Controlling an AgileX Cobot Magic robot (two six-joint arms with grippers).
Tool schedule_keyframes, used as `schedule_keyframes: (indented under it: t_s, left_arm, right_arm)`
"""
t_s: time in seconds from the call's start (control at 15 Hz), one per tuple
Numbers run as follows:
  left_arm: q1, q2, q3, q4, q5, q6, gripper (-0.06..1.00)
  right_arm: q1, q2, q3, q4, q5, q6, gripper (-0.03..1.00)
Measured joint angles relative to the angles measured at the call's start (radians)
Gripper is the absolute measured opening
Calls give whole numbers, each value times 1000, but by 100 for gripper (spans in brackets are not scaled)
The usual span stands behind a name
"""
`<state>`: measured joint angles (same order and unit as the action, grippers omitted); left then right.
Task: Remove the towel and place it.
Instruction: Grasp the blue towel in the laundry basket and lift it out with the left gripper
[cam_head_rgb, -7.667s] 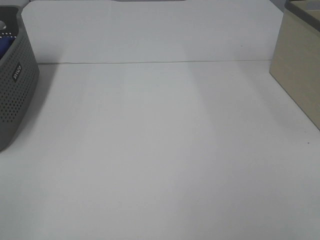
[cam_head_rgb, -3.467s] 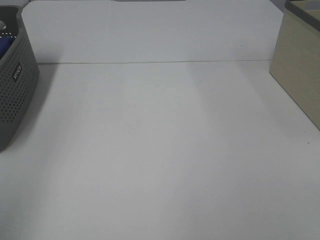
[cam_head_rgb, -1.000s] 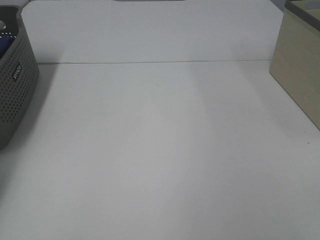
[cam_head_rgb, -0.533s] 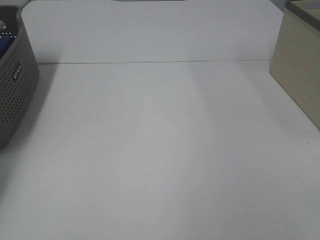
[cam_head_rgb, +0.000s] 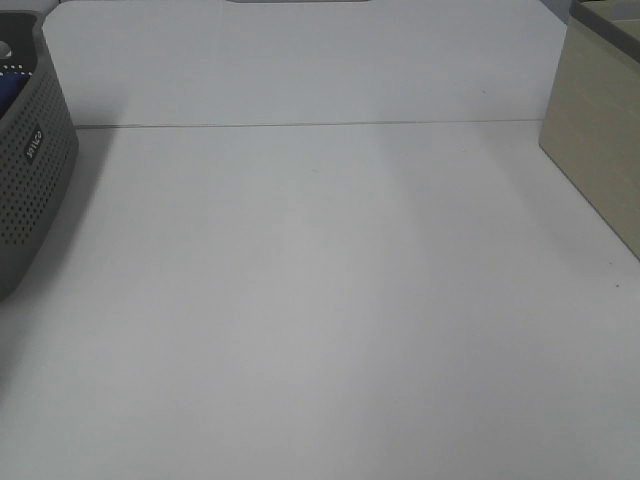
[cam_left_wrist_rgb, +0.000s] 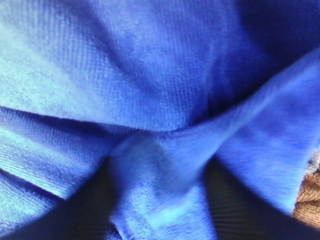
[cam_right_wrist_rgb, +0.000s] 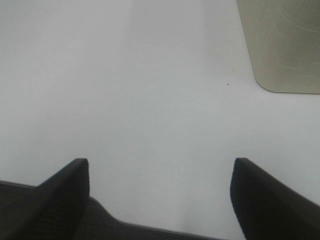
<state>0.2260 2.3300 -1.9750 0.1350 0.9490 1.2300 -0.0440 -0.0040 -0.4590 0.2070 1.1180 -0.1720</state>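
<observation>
Royal-blue plush, the towel (cam_left_wrist_rgb: 150, 75), fills the left wrist view. A ridge of it is bunched between the two dark fingers (cam_left_wrist_rgb: 85, 210) of my left gripper (cam_left_wrist_rgb: 157, 200), which is shut on that fold. From the high view only a sliver of the towel (cam_head_rgb: 8, 92) shows inside the grey basket (cam_head_rgb: 35, 180) at the far left, and neither arm appears there. My right gripper (cam_right_wrist_rgb: 160, 190) hangs open over the bare white table (cam_right_wrist_rgb: 150, 90), holding nothing.
A beige box (cam_head_rgb: 600, 140) stands at the right edge of the table, and its corner (cam_right_wrist_rgb: 285, 45) shows in the right wrist view. A brown cloth (cam_left_wrist_rgb: 307, 200) lies beside the towel in the basket. The white table (cam_head_rgb: 320, 300) spans the middle.
</observation>
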Motion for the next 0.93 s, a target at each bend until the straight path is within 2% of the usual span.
schedule_keyframes:
  t_s: [0.13, 0.27, 0.73, 0.93]
  left_arm:
    - [0, 0, 0, 0, 6, 0, 15]
    - [0, 0, 0, 0, 13, -1, 6]
    - [-1, -22, 0, 0, 17, -3, 1]
    - [-21, -116, 0, 2, 72, -25, 1]
  right_arm:
    - [0, 0, 0, 0, 0, 0, 76]
    - [0, 0, 0, 0, 0, 0, 76]
    - [0, 0, 0, 0, 0, 0, 76]
    - [0, 0, 0, 0, 0, 0, 76]
